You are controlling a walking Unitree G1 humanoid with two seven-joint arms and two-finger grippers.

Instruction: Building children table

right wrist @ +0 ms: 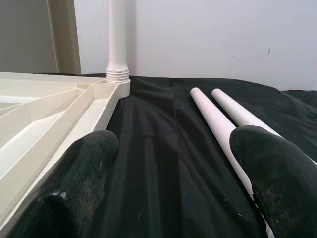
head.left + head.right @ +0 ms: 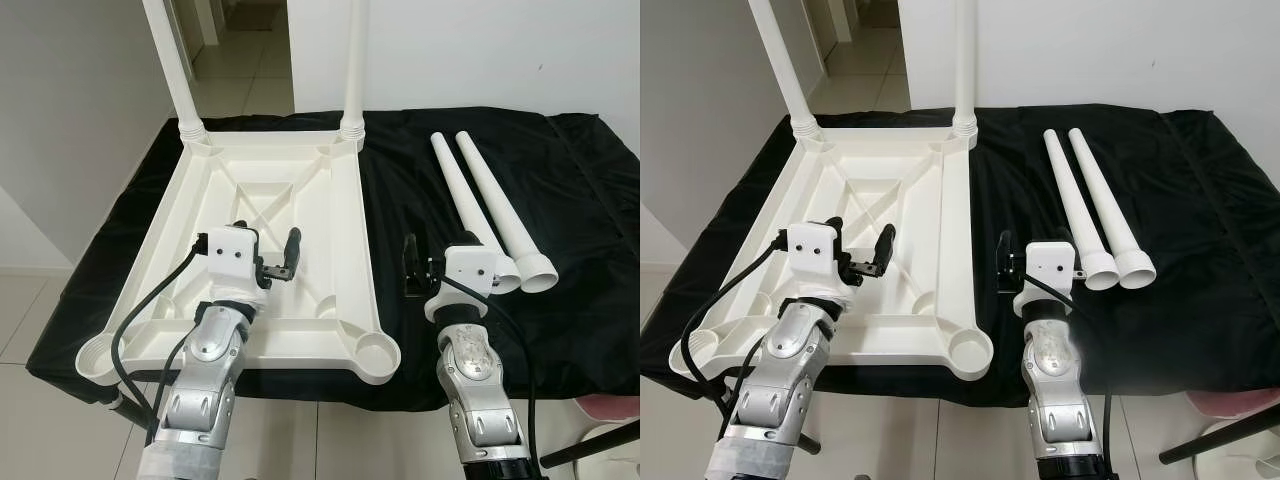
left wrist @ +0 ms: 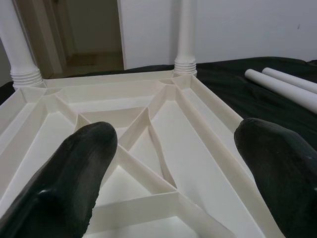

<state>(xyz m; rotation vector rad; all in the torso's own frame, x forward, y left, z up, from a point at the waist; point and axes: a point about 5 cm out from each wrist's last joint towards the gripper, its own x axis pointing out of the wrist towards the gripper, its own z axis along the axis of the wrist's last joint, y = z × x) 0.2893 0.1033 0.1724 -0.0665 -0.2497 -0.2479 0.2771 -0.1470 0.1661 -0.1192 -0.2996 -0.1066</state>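
A white plastic tabletop [image 2: 356, 200] lies upside down on the black-draped table [image 2: 560, 300]. Two white legs [image 2: 172, 60] [image 2: 354, 60] stand screwed into its far corners. Its near corner sockets [image 2: 375, 350] [image 2: 97, 355] are round and hold nothing. Two loose white legs [image 2: 465, 200] [image 2: 502, 205] lie side by side on the cloth to the right. My left gripper [image 2: 268, 240] hovers open over the ribbed underside [image 3: 158, 129], nothing between its fingers [image 3: 74, 173]. My right gripper [image 2: 440, 255] hangs open above the cloth, between the tabletop's right rim and the loose legs [image 1: 218, 119].
The table's near edge runs beneath my forearms. A white wall stands behind the table, with a doorway and tiled floor [image 2: 240, 70] at the back left. A pink object [image 2: 610, 408] and a black bar [image 2: 590, 445] sit low at the right.
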